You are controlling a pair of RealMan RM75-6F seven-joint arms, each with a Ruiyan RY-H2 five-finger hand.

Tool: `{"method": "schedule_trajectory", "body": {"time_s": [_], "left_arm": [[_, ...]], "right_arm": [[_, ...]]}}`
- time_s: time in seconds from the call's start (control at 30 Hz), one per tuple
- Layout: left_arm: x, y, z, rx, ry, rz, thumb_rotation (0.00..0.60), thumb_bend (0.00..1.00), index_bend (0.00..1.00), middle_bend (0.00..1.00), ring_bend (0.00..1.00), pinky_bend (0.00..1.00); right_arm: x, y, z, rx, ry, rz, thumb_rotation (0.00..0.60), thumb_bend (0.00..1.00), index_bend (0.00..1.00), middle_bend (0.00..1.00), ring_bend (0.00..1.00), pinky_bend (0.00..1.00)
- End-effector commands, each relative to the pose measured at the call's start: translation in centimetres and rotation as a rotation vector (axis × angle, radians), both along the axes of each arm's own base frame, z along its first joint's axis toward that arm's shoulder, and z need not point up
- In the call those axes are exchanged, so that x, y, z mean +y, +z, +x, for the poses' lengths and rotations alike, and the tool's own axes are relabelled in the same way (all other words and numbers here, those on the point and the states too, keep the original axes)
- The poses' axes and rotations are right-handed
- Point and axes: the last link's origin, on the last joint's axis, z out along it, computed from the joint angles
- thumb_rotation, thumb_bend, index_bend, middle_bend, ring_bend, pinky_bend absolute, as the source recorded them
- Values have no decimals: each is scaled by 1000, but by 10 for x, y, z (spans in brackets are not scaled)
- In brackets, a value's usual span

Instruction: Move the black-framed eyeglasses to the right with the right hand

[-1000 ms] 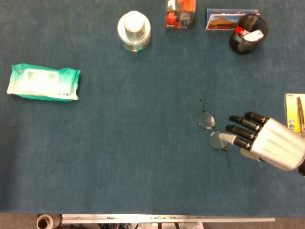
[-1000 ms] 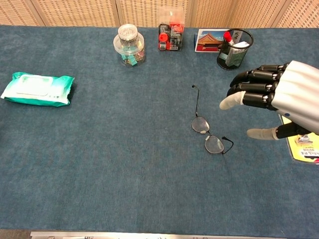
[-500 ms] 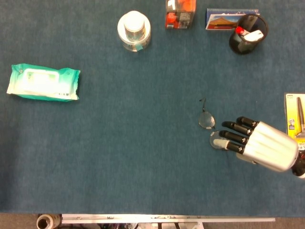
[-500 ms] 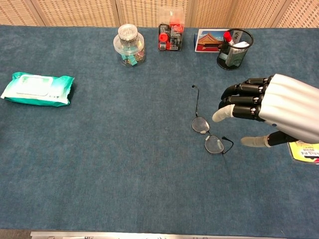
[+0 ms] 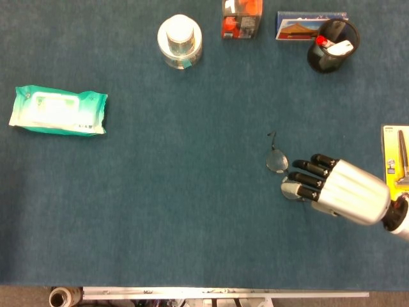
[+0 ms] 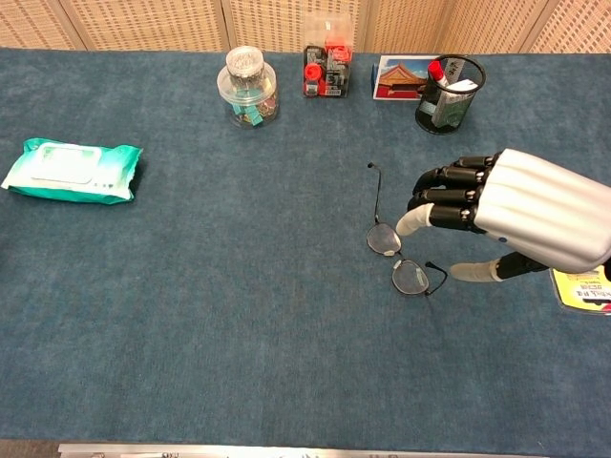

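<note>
From the head camera, I see my right hand (image 5: 335, 190) low over the blue worktop (image 5: 166, 204), fingers spread and pointing left, holding nothing. The glasses (image 5: 284, 173) lie flat just at its fingertips (image 5: 300, 182); one lens sits clear beyond them and the other is partly under the fingers, so I cannot tell from here whether they touch the frame. Far off to the hand's left lies a green wipes pack (image 5: 57, 110). Up beyond the hand stand a black pen cup (image 5: 331, 45) and a postcard (image 5: 300, 27), with a red-topped box (image 5: 241, 17) and a clear jar (image 5: 179, 41) further left. A yellow card (image 5: 396, 157) lies just behind the hand at the frame's edge.

From the chest camera, the right hand (image 6: 516, 224) hangs above the worktop (image 6: 239, 334) with fingers (image 6: 449, 196) extended and apart, and the pale thumb (image 6: 473, 273) stretched out lower down, near the closer lens. The glasses (image 6: 396, 253) rest on the worktop just left of the fingertips, one temple arm running away from the hand toward the far side, and a small gap shows between thumb tip and frame. The pen cup (image 6: 449, 93) stands beyond the hand, the postcard (image 6: 396, 76), box (image 6: 326, 69) and jar (image 6: 247, 86) further left, and the wipes pack (image 6: 72, 172) well apart. The yellow card (image 6: 582, 286) peeks from under the wrist. My left hand appears in neither view.
</note>
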Motion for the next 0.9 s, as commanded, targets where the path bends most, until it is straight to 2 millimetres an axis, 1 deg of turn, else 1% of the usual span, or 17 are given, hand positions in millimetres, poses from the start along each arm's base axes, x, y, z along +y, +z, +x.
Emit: {"method": "schedule_trajectory", "body": {"time_s": [0.03, 0.3, 0.73, 0.9], "left_arm": [[0, 1, 0, -2, 0, 2, 600, 336, 465, 569, 416, 516], [-1, 3, 0, -10, -1, 7, 600, 335, 465, 568, 416, 516], [0, 2, 0, -3, 0, 2, 600, 336, 465, 569, 416, 516], [1, 2, -2, 0, 7, 2, 600, 335, 465, 569, 416, 516]], "right_arm": [[-3, -4, 0, 3, -6, 1, 600, 0, 369, 422, 306, 457], [-10, -10, -4, 3, -24, -3, 600, 0, 369, 422, 306, 460], [-11, -4, -9, -14, -40, -30, 600, 0, 369, 422, 307, 466], [-6, 5, -7, -55, -30, -45, 600, 0, 369, 422, 307, 466]]}}
